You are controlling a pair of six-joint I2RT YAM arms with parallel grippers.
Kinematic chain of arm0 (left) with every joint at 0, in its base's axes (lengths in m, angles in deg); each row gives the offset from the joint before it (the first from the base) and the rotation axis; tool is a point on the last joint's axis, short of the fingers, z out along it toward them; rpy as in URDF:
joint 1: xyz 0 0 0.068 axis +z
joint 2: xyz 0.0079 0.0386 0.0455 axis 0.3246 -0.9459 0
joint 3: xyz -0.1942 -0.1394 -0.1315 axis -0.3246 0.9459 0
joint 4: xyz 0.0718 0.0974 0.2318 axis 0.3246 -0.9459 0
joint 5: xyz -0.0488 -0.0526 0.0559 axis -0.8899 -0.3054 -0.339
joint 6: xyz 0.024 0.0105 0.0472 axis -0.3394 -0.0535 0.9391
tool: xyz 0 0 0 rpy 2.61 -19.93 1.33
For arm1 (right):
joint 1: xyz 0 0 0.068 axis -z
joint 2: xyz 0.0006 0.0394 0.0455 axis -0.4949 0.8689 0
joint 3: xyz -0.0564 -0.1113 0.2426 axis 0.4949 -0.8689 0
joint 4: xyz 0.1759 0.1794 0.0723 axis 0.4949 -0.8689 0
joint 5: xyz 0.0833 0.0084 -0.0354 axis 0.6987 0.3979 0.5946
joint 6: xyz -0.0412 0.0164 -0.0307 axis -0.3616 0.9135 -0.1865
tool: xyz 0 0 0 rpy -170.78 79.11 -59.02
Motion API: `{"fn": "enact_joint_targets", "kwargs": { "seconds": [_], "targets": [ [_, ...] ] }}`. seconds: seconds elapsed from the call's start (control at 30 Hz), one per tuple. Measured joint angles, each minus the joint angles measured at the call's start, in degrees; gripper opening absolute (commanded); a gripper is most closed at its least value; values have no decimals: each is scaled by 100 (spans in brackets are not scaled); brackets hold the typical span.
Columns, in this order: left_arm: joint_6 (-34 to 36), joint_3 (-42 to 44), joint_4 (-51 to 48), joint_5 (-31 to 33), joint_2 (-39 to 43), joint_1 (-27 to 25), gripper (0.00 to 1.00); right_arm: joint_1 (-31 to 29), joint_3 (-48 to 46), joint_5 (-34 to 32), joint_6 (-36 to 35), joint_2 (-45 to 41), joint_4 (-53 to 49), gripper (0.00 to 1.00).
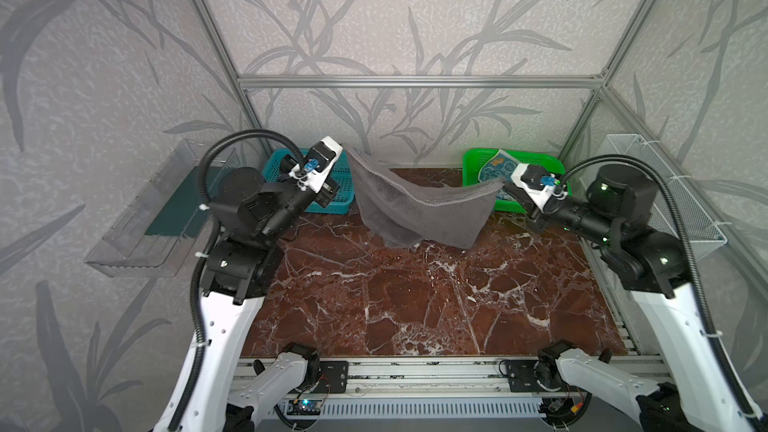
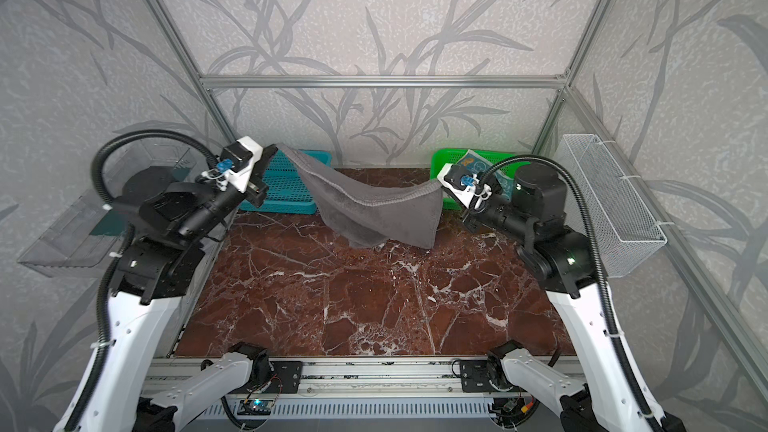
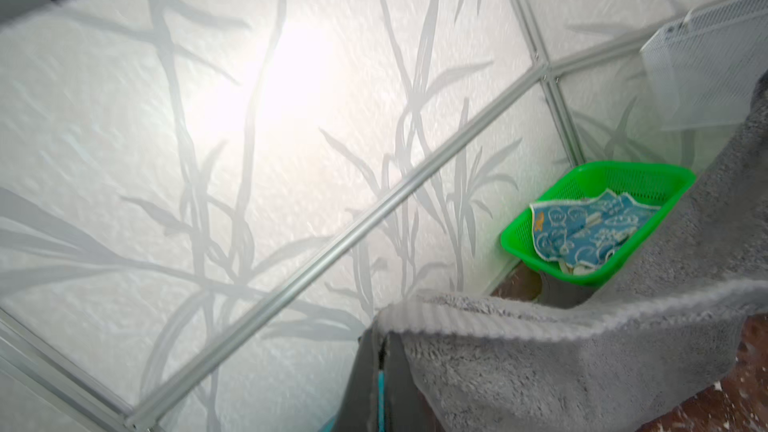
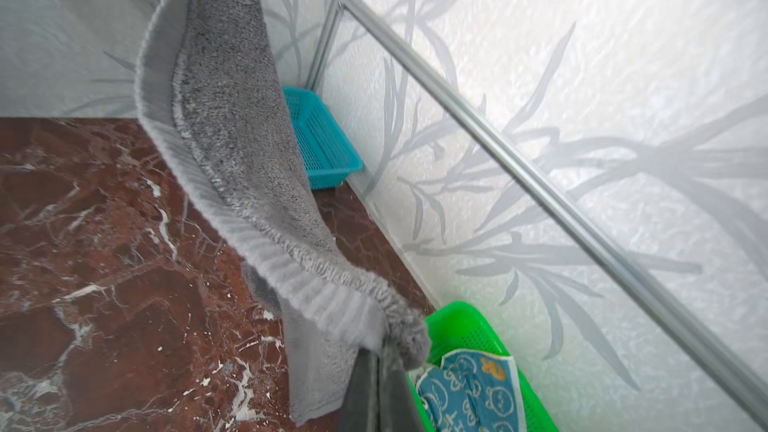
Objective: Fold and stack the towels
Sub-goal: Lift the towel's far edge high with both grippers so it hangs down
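Left end effector point(image 1: 343, 150): clamped tight on one upper corner of the grey towel point(image 1: 419, 209).
Right end effector point(image 1: 504, 188): pinched closed on the opposite upper corner.
Towel position: hung between both, sagging mid-span; lowest fold near or brushing the table point(image 1: 415, 309), cannot tell which.
Doing it well: draw apart to remove sag, then lay flat, clear of the green basket point(image 1: 471, 160).

top views: high, front, looking down | wrists: close, facing back wall point(image 3: 291, 118) | shared: grey towel point(image 3: 540, 367)
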Motion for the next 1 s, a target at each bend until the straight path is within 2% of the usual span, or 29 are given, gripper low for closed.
{"fn": "enact_joint_targets", "kwargs": {
  "seconds": [0.27, 0.37, 0.47, 0.57, 0.77, 0.87, 1.0],
  "targets": [
    [-98, -809, 249, -800, 643, -7, 0, -2, 1113, 647, 105, -813, -144, 0],
    [-195, -857, 699, -896, 632, -9, 0, -2, 1294, 507, 103, -802, 11, 0],
    [-170, -883, 1115, -772, 374, -11, 0, -7, 1338, 92, 48, -546, 162, 0],
    [-11, -942, 1460, -468, -203, -9, 0, 87, 1497, -289, -15, 179, 275, 0],
    [339, -955, 1775, 90, -1930, 59, 0, 925, 1722, -323, 476, 2258, 623, 0],
    [472, -949, 1781, 321, -2874, 129, 0, 1086, 1873, -402, 702, 3276, 570, 0],
    [612, -1010, 1698, 487, -3700, 164, 0, 1115, 2365, -472, 874, 4172, 424, 0]
  ]
}}
